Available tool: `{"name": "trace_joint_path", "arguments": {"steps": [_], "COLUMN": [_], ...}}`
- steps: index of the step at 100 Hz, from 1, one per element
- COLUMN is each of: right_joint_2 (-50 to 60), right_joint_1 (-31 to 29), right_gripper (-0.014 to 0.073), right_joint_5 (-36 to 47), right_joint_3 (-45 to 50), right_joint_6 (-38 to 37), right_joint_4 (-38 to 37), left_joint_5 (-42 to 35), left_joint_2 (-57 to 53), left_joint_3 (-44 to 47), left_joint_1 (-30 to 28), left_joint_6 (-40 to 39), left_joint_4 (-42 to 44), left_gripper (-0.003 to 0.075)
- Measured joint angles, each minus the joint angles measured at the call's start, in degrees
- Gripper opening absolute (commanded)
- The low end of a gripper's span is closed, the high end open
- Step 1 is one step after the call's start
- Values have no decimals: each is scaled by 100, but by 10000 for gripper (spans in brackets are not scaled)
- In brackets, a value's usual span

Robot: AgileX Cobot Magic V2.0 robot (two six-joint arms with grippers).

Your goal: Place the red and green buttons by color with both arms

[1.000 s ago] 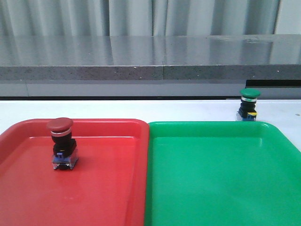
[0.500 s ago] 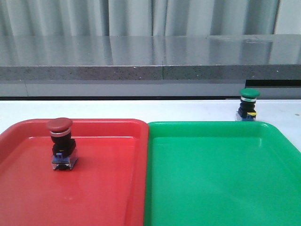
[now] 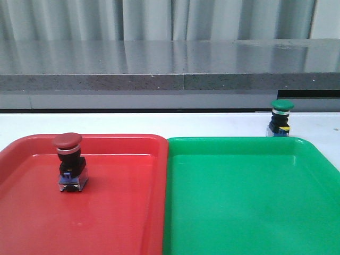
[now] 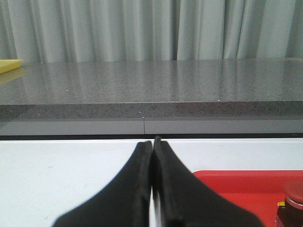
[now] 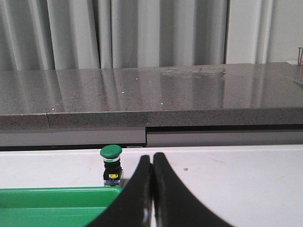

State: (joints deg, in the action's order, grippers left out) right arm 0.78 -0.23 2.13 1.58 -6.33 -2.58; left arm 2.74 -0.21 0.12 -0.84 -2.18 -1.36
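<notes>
Quick count: two buttons, two trays, two grippers.

The red button (image 3: 68, 161) stands upright inside the red tray (image 3: 117, 212), toward the left middle of the front view, dark red cap on top, silver collar, black body, blue-and-clear base on the tray floor. In the left wrist view only a sliver of it (image 4: 294, 204) shows at the lower right edge, cut off by the frame.

The green button (image 3: 280, 118) is upright on the white table (image 3: 159, 123), in the right middle of the front view, just behind the far rim of the green tray (image 3: 249, 202), not in it. I can't tell whether its base touches the rim. The right wrist view shows it (image 5: 111, 164) on the white surface beside the tray's edge (image 5: 57, 197), near the fingers but apart from them.

The trays sit side by side across the lower half of the front view, red on the left, green on the right, long edges touching down the middle.

The left gripper (image 4: 152, 143) has its black fingers pressed together, tips meeting, nothing between them. The right gripper (image 5: 152, 156) is the same, closed tight on nothing. Neither appears in the front view.

Behind everything runs a grey speckled counter ledge (image 3: 170, 64) with pale curtains (image 3: 159, 18) above. A yellow thing (image 4: 9, 65) sits at the left edge of the left wrist view, on the counter.
</notes>
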Motion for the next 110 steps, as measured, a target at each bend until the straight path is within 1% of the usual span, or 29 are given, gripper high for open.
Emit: {"name": "trace_joint_path", "arguments": {"steps": [104, 110], "right_joint_2": [0, 0], "right_joint_1": [0, 0], "right_gripper": [-64, -64], "right_joint_5": [41, -90], "right_joint_3": [0, -66], "right_joint_6": [10, 10], "right_joint_4": [0, 0], "left_joint_5": [0, 0], "left_joint_2": [0, 0], "left_joint_3": [0, 0], "left_joint_1": [0, 0], "left_joint_6": [8, 8], "left_joint_4": [0, 0], "left_gripper": [-20, -20]}}
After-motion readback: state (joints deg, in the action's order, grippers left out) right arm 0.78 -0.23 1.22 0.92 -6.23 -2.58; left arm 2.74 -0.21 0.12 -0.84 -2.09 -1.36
